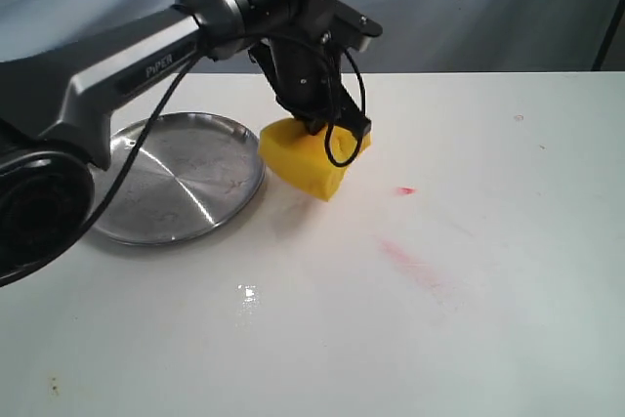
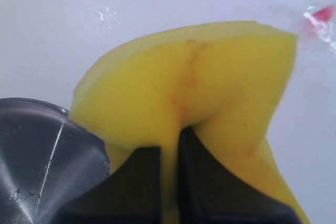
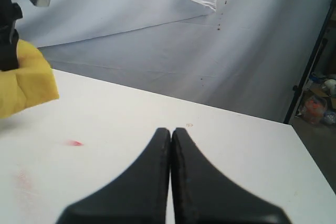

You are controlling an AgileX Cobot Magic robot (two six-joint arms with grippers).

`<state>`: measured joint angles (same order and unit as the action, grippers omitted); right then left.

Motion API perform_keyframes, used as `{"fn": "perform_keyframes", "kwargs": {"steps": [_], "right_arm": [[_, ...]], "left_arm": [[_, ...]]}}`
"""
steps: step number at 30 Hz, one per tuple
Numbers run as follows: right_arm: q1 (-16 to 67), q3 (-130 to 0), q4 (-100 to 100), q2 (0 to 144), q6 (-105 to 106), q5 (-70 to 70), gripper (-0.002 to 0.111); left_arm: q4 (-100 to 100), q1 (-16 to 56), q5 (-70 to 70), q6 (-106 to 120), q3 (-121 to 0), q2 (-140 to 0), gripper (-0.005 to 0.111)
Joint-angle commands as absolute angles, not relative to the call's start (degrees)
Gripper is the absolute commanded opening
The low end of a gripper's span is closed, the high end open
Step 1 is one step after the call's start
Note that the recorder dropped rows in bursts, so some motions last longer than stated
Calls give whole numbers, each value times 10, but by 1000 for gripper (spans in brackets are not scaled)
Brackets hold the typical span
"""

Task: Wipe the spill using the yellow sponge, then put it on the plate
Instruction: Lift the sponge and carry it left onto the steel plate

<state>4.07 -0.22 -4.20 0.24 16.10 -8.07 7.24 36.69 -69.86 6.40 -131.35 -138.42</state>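
My left gripper (image 1: pixel 330 132) (image 2: pixel 169 141) is shut on the yellow sponge (image 1: pixel 305 163) (image 2: pixel 210 82), pinching it so the foam bulges and folds round the fingers. The sponge hangs tilted just right of the plate (image 1: pixel 176 183) (image 2: pixel 31 156), its lowest corner well clear of the table. A small wet glinting patch (image 1: pixel 247 292) (image 2: pixel 105 14), which may be the spill, lies on the table nearer the front edge, apart from the sponge. My right gripper (image 3: pixel 171 132) is shut on nothing and held over the table; the exterior view does not show it.
Red smear marks (image 1: pixel 405 190) (image 1: pixel 415 266) (image 3: pixel 76 143) stain the white table right of the sponge. A grey cloth backdrop (image 3: pixel 157 40) hangs behind the table. The table's far edge runs along it.
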Motion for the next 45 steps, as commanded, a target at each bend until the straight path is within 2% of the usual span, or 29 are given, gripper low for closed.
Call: {"fn": "perform_keyframes", "kwargs": {"steps": [1, 10, 23, 30, 34, 39, 42, 45], "right_arm": [[40, 0, -36, 0, 160, -77, 0], [40, 0, -36, 0, 160, -77, 0], [40, 0, -36, 0, 160, -77, 0], [40, 0, -36, 0, 160, -77, 0], [40, 0, -36, 0, 160, -77, 0], [40, 0, -36, 0, 160, -77, 0], [40, 0, -36, 0, 160, -77, 0], [40, 0, -36, 0, 160, -77, 0]], "left_arm": [[43, 366, -700, 60, -1312, -1333, 0], [145, 331, -700, 20, -1293, -1299, 0], [142, 213, -695, -46, -1067, -1235, 0], [69, 167, -540, -70, -899, -1180, 0], [52, 165, -449, -56, -859, -1181, 0], [47, 165, -430, -57, -855, -1192, 0], [47, 165, -446, -57, -855, -1211, 5], [47, 165, -444, -58, -855, -1217, 20]]}}
